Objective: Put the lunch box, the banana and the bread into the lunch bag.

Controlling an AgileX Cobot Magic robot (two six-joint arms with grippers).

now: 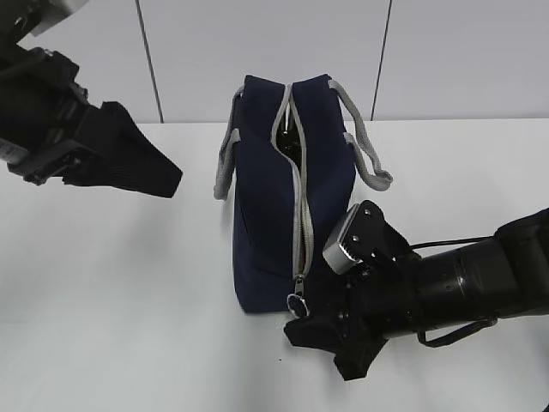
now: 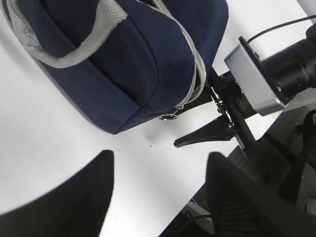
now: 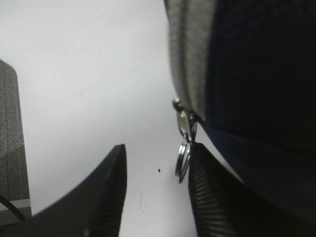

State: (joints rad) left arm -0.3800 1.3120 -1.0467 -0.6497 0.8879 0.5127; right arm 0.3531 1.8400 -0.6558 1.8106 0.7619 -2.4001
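1 lunch bag mid worktop; ring pull near end. Right end effector apart beside it; left end effector apart, far left, open room around.

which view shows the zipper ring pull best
The right wrist view: the ring pull hangs close up beside the right gripper. The exterior view shows it small at the lunch bag base; the left wrist view, small and sideways.
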